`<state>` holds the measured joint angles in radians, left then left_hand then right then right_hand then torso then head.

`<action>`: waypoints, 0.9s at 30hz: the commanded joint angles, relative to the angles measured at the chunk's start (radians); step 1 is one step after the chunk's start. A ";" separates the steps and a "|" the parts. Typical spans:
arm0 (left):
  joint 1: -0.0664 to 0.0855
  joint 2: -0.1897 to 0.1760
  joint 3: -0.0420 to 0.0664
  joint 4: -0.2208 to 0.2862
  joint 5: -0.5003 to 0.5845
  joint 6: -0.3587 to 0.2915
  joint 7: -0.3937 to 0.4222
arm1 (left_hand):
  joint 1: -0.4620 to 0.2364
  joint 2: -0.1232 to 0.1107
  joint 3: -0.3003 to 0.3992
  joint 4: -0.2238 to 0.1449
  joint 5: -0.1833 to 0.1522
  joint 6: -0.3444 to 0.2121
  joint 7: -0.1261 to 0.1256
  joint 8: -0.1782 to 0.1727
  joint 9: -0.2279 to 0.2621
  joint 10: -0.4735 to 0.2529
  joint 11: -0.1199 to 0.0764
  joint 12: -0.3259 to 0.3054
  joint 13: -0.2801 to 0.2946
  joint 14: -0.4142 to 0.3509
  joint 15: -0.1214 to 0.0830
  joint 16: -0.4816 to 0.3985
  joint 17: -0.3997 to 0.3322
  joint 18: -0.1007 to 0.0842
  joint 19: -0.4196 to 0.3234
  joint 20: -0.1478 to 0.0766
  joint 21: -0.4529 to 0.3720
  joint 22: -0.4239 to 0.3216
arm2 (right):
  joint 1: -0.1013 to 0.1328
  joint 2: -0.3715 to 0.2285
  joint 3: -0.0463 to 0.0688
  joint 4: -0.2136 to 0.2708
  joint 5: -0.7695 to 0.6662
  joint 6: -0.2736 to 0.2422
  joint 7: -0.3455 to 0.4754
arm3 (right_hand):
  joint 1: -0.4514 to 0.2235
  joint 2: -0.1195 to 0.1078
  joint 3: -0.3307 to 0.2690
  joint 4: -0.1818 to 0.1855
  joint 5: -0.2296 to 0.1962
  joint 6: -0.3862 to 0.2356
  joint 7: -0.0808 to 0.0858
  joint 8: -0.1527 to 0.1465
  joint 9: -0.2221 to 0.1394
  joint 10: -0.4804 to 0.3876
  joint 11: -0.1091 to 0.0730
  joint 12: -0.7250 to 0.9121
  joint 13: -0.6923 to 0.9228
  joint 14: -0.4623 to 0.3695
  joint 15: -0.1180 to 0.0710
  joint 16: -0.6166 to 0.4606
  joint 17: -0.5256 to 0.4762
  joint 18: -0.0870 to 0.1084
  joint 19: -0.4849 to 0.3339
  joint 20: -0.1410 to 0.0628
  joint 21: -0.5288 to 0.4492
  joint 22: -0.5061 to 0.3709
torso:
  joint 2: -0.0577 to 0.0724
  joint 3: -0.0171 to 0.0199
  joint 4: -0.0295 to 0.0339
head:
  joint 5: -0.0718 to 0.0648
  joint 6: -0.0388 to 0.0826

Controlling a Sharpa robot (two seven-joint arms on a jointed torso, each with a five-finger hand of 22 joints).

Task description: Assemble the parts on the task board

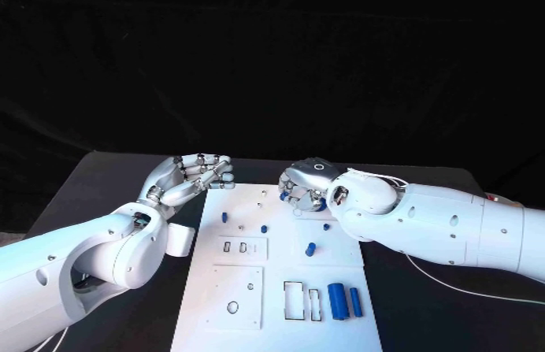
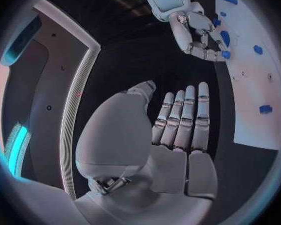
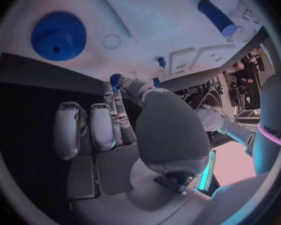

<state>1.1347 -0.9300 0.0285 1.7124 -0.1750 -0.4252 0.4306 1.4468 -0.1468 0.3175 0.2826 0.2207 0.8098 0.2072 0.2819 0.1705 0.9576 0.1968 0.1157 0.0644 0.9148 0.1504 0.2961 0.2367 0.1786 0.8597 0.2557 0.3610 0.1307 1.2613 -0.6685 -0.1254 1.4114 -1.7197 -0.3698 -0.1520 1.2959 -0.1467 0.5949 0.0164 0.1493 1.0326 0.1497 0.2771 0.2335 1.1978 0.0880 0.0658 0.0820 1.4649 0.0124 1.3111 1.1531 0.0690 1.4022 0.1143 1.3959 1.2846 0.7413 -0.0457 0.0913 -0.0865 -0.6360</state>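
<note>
At the far end of the task board (image 1: 276, 289), your right hand (image 1: 309, 187) pinches a small blue part (image 3: 115, 80) at its fingertips, the remaining fingers curled in beside it. That grip looks slight, so a quick wrist turn could let the piece twist or drop among the loose pegs (image 1: 309, 249) nearby. A blue gear (image 3: 58, 35) lies on the white plate close to the hand; a low sweep might knock it. Your left hand (image 1: 190, 177) hovers at the board's left edge, fingers together and holding nothing; keep it back, or the two hands could collide.
</note>
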 commanded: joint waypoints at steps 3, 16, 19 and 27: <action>0.002 0.002 0.001 0.006 0.006 0.016 0.008 | 0.001 -0.010 0.006 0.001 -0.004 -0.008 0.039 -0.004 -0.001 -0.006 -0.001 -0.006 0.000 -0.006 0.002 -0.005 0.002 0.004 0.007 -0.003 0.006 0.001 | 0.002 0.029 0.001 -0.026 -0.025 -0.064 -0.031 | -0.008 -0.004 0.006 0.000 0.006 0.007 -0.001 0.005 0.007 0.008 -0.001 0.000 0.000 0.030 -0.006 0.001 -0.003 -0.007 0.004 -0.002 0.003 -0.002 | 0.003 -0.0006 -0.0003 | 0.003 0.002; 0.002 0.005 0.001 0.009 0.011 0.018 0.009 | 0.002 -0.009 0.007 0.000 -0.003 -0.006 0.039 -0.003 -0.001 -0.004 -0.001 -0.006 0.001 -0.008 0.002 -0.006 0.002 0.004 0.007 -0.003 0.006 0.000 | -0.007 0.124 0.001 -0.112 -0.025 -0.081 -0.020 | -0.008 -0.005 0.009 0.000 0.009 0.005 -0.001 0.006 0.009 0.008 -0.002 -0.001 0.000 0.031 -0.007 0.004 0.001 -0.007 0.005 -0.002 0.005 0.001 | 0.004 -0.0015 0.0062 | 0.002 -0.007; 0.002 0.004 0.001 0.009 0.011 0.018 0.009 | 0.002 -0.009 0.007 0.000 -0.003 -0.006 0.039 -0.003 -0.001 -0.004 -0.001 -0.006 0.001 -0.008 0.002 -0.006 0.002 0.004 0.007 -0.003 0.006 0.000 | -0.010 0.133 0.001 -0.124 -0.024 -0.078 -0.018 | -0.008 -0.005 0.009 0.000 0.009 0.005 -0.001 0.006 0.009 0.008 -0.002 -0.001 0.000 0.031 -0.007 0.004 0.001 -0.007 0.005 -0.002 0.005 0.001 | 0.004 -0.0017 0.0058 | 0.003 -0.007; 0.002 0.004 0.001 0.009 0.011 0.019 0.008 | 0.002 -0.009 0.007 0.000 -0.003 -0.006 0.039 -0.003 -0.001 -0.004 -0.001 -0.006 0.001 -0.008 0.002 -0.006 0.002 0.004 0.007 -0.003 0.006 0.000 | -0.016 0.151 0.001 -0.149 -0.020 -0.072 -0.015 | -0.009 -0.005 0.009 0.001 0.009 0.005 -0.001 0.007 0.010 0.009 -0.002 -0.001 0.000 0.030 -0.006 0.004 0.000 -0.007 0.004 -0.002 0.004 -0.001 | 0.004 -0.0020 0.0056 | 0.007 -0.011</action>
<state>1.1348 -0.9277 0.0287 1.7182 -0.1682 -0.4237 0.4311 1.4468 -0.1468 0.3175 0.2827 0.2207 0.8099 0.2072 0.2819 0.1706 0.9562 0.1983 0.1158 0.0644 0.9147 0.1504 0.2961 0.2375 0.1786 0.8596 0.2556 0.3610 0.1307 1.2462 -0.5200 -0.1248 1.2642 -1.7299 -0.4415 -0.1687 1.2920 -0.1507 0.6004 0.0164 0.1532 1.0292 0.1495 0.2812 0.2421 1.1982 0.0888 0.0659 0.0822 1.4649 0.0125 1.3110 1.1522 0.0691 1.4020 0.1144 1.3959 1.2837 0.7453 -0.0476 0.0967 -0.0804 -0.6467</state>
